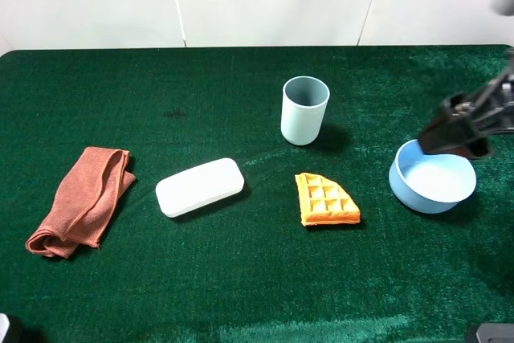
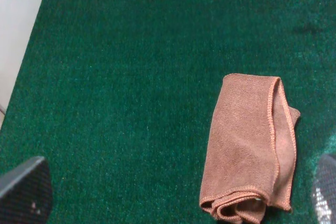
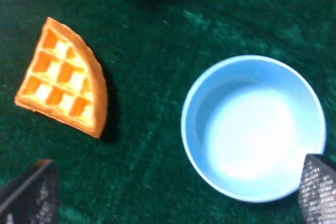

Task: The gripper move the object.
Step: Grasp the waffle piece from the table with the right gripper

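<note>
The orange-yellow waffle wedge (image 1: 325, 200) lies flat on the green table, right of centre, and nothing touches it. It also shows in the right wrist view (image 3: 63, 80). My right gripper (image 1: 456, 130) hovers over the far right side of a light blue bowl (image 1: 401, 186), well to the right of the waffle. In its wrist view the right gripper (image 3: 173, 195) is open and empty, with the waffle and the bowl (image 3: 185, 124) below it. My left gripper (image 2: 173, 200) is open and empty with a folded rust-orange cloth (image 2: 249, 145) ahead of it.
A light blue cup (image 1: 304, 110) stands upright just behind the waffle. A white rounded box (image 1: 199, 186) lies to the waffle's left. The rust-orange cloth (image 1: 80, 198) lies at the far left. The bowl holds nothing. White wall panels stand behind the table's far edge.
</note>
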You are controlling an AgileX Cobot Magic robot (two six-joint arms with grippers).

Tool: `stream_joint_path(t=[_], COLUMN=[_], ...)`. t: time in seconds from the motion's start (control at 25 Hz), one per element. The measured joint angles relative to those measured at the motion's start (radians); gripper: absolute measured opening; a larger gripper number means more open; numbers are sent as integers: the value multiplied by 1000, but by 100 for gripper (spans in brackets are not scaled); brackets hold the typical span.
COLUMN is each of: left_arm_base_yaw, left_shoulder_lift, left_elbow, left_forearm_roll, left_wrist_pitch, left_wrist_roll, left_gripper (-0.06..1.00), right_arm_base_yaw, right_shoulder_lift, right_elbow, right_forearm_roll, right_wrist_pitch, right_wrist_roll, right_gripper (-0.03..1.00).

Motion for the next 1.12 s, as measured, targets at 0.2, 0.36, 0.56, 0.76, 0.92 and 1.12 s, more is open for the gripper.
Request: stream_joint_path(t=[0.2,0.36,0.56,0.76,0.92,1.12], left_arm_base_yaw=[0,0,0,0,0,0], left_shoulder_lift=[0,0,0,0,0,0], left_elbow=[0,0,0,0,0,0], left_forearm_roll=[0,0,0,0,0,0], left_wrist_pitch=[0,0,0,0,0,0], left_wrist_roll=[0,0,0,0,0,0], left_gripper=[99,99,99,99,99,99], right_arm_base_yaw=[108,189,269,329,362,400], right_shoulder_lift=[82,141,217,292,356,444], right_elbow=[-1,-2,-3,-3,-10,-66], right_forearm_roll=[0,1,3,22,37,56], right_wrist_pitch=[-83,-144,-209,-276,-310,-315], right_wrist_roll=[30,52,77,78,79,82], right_gripper=[69,69,69,69,69,69])
